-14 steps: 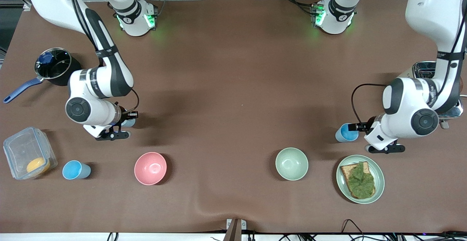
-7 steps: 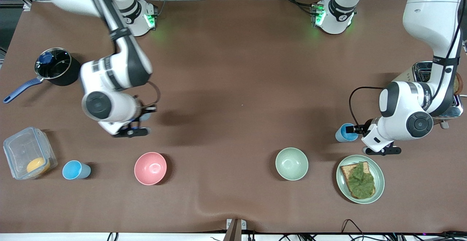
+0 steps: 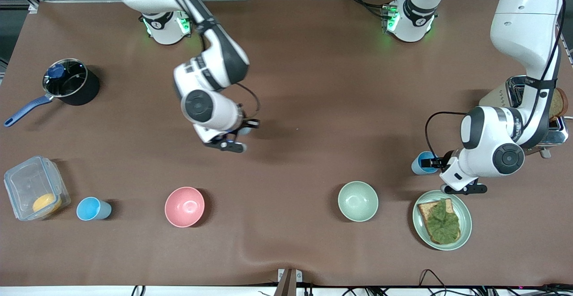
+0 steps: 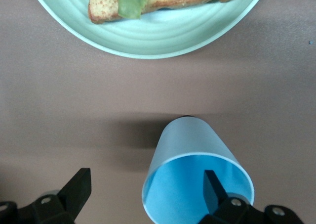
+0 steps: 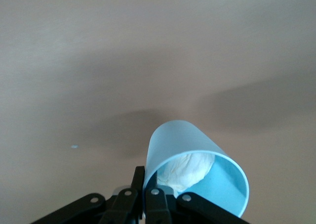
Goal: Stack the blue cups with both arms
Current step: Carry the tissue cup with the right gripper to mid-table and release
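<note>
2 cups (image 5: 195, 172) (image 4: 197, 177) engaged: right gripper (image 5: 143, 194) pinches 1 rim aloft; left gripper (image 4: 143, 192), open beside the plate (image 4: 148, 36), should close squarely, then lift level.

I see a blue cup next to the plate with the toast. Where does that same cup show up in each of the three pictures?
Front view: the blue cup stands on the table toward the left arm's end, at the left gripper.
Left wrist view: the cup fills the lower middle, one finger inside it, gripper open.
Right wrist view: not in it; that is another cup.
Shared landmark: the green plate of toast.
</note>
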`<action>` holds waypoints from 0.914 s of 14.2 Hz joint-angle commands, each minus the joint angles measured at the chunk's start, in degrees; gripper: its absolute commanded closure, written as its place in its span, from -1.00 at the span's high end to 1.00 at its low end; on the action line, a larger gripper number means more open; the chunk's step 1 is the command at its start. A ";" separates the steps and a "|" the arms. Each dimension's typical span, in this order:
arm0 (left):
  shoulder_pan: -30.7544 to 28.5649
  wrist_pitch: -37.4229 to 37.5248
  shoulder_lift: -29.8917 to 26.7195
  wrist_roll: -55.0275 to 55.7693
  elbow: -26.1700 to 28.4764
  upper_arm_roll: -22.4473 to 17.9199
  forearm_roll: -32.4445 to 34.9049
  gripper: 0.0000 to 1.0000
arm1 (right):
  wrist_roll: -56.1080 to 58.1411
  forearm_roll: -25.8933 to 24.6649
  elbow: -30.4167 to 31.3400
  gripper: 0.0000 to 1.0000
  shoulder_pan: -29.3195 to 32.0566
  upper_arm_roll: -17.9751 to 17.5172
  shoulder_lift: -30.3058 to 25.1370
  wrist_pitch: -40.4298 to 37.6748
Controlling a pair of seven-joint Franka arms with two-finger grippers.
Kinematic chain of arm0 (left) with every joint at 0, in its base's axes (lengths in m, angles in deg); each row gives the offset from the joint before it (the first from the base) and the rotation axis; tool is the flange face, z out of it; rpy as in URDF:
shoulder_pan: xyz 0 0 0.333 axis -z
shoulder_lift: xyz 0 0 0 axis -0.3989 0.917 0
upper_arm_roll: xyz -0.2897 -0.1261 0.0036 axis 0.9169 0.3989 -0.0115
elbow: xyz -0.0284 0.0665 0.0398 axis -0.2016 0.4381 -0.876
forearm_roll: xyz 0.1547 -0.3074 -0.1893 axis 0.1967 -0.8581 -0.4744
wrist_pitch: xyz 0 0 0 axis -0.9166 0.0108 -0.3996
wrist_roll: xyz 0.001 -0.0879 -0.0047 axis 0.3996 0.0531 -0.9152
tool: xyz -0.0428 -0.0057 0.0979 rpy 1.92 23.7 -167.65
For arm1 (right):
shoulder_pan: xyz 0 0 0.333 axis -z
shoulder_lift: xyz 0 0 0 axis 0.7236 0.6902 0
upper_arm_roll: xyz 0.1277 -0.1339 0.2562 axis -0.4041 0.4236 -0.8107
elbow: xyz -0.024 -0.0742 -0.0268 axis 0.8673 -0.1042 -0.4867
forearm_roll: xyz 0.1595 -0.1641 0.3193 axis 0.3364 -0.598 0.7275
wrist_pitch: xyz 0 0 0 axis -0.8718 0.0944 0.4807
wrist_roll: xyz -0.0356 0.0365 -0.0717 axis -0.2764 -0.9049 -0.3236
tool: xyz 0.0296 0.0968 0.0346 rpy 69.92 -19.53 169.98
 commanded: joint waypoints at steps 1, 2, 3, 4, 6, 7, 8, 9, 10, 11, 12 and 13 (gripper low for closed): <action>-0.16 -1.81 1.00 -0.88 -1.03 0.35 0.85 1.00 | -4.17 7.11 -3.15 -1.00 -3.19 0.68 4.69 6.10; -0.16 -2.08 1.26 -0.88 -1.03 0.43 0.85 0.82 | -4.18 9.32 -4.21 -1.00 -4.07 0.68 6.09 8.04; -0.07 -2.17 1.26 -0.88 -1.11 0.44 0.24 0.43 | -4.18 9.95 -4.56 -1.00 -5.38 0.68 6.89 8.58; -0.16 -2.18 1.26 -0.88 -1.12 0.35 -0.90 0.03 | -4.26 9.78 -4.65 -1.00 -5.83 0.68 7.59 8.85; -0.16 -2.18 1.26 -0.71 -1.12 0.35 -2.05 -0.79 | -4.18 9.78 -4.66 -1.00 -6.53 0.68 7.95 10.60; -0.16 -2.18 1.26 -0.53 -1.12 0.35 -2.05 -1.00 | -4.09 9.35 -4.57 -1.00 -6.54 0.68 7.95 10.70; -0.25 -2.18 1.26 -0.44 -1.12 0.35 -2.05 -1.00 | -4.09 9.25 -4.65 -1.00 -6.62 0.68 8.39 10.70; -0.16 -2.18 1.26 -0.44 -1.12 0.35 -2.14 -1.00 | -4.09 9.08 -4.66 -1.00 -6.97 0.68 8.56 10.96; -0.25 -2.18 1.26 -0.44 -1.12 0.35 -2.05 -1.00 | -3.91 8.99 -4.57 -1.00 -7.76 0.77 8.65 11.31; -0.16 -2.18 1.26 -0.44 -1.12 0.35 -2.14 -1.00 | -3.65 8.90 -4.57 -1.00 -7.94 0.77 8.74 11.66; -0.25 -2.18 1.17 -0.35 -1.03 0.35 -2.14 -1.00 | -4.00 8.99 -4.57 -0.90 -7.94 0.77 8.74 11.58; -0.25 -2.18 1.17 -0.44 -1.03 0.35 -2.14 -1.00 | -4.09 8.99 -4.57 0.53 -7.94 0.77 8.74 11.66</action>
